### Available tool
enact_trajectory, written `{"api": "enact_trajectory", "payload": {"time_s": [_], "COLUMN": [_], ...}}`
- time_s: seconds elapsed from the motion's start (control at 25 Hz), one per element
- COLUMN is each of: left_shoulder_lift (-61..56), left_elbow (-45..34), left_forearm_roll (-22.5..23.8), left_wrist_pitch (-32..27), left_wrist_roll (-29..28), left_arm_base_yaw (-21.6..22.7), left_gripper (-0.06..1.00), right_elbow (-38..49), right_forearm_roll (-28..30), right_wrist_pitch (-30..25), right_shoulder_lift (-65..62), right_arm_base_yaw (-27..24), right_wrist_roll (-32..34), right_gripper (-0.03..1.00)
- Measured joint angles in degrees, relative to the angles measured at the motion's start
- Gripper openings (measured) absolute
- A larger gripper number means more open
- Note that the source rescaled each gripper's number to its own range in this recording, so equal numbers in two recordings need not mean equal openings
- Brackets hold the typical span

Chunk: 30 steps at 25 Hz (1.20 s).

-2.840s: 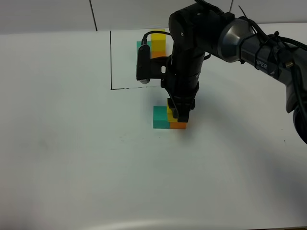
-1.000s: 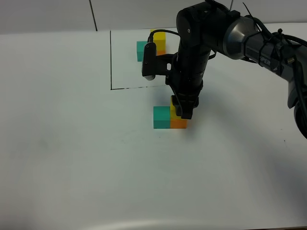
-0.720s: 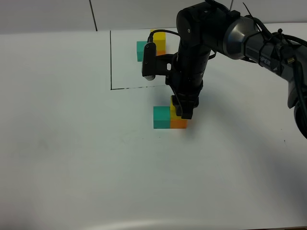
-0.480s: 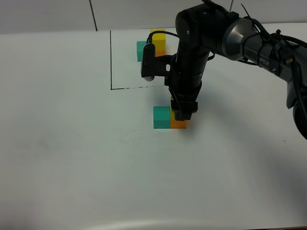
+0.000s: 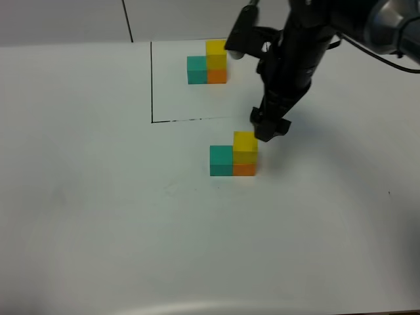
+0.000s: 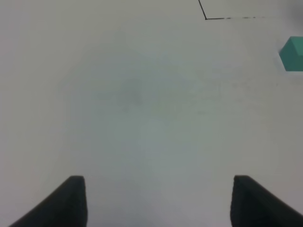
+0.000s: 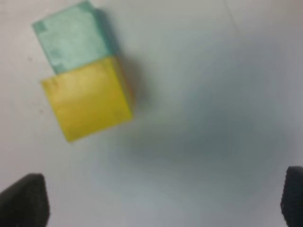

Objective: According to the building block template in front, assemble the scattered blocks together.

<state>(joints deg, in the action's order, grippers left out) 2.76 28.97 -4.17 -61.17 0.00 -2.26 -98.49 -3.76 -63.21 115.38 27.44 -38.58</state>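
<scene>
The building block template stands at the back inside a thin black outline (image 5: 151,85): a teal cube (image 5: 195,69) joined to an orange cube (image 5: 216,75), with a yellow cube (image 5: 216,48) on the orange one. In front of the outline the scattered blocks stand together: the teal block (image 5: 221,161) touches the orange block (image 5: 244,170), and the yellow block (image 5: 245,146) sits on the orange one. My right gripper (image 5: 269,128) is open and empty, just above and to the right of the yellow block (image 7: 87,98). My left gripper (image 6: 163,201) is open over bare table; the teal block (image 6: 293,54) shows at its view's edge.
The white table (image 5: 98,216) stretches wide to the left and the front. The right arm (image 5: 298,46) hangs over the back right, next to the template. A corner of the black outline (image 6: 206,19) shows in the left wrist view.
My right gripper has let go of the yellow block, risen and drawn back to the right. The yellow block stays on the orange one.
</scene>
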Motion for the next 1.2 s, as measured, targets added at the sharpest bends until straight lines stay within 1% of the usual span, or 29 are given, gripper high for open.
{"api": "enact_trajectory", "payload": {"time_s": [0.12,0.32,0.48,0.6,0.8,1.0,1.2], "left_shoulder_lift": [0.0,0.0,0.0,0.0,0.0,0.0,0.0], "left_elbow": [0.0,0.0,0.0,0.0,0.0,0.0,0.0], "left_forearm_roll": [0.0,0.0,0.0,0.0,0.0,0.0,0.0], "left_wrist_pitch": [0.0,0.0,0.0,0.0,0.0,0.0,0.0], "left_wrist_roll": [0.0,0.0,0.0,0.0,0.0,0.0,0.0], "left_arm_base_yaw": [0.0,0.0,0.0,0.0,0.0,0.0,0.0], "left_gripper": [0.39,0.39,0.39,0.39,0.39,0.39,0.39], "right_elbow": [8.0,25.3,36.8,41.4,42.1,42.3,43.0], "right_forearm_roll": [0.0,-0.2,-0.8,-2.9,-4.2,-4.5,-4.6], "right_wrist_pitch": [5.7,18.9,27.1,31.8,35.2,35.5,35.7], "right_shoulder_lift": [-6.2,-17.8,-26.4,-31.0,-33.4,-34.2,-42.6], "right_arm_base_yaw": [-4.3,-11.0,-16.3,-19.4,-20.7,-20.7,-20.7], "right_wrist_roll": [4.9,11.0,12.5,13.0,15.1,19.0,21.7], "right_gripper": [1.00,1.00,1.00,1.00,1.00,1.00,1.00]}}
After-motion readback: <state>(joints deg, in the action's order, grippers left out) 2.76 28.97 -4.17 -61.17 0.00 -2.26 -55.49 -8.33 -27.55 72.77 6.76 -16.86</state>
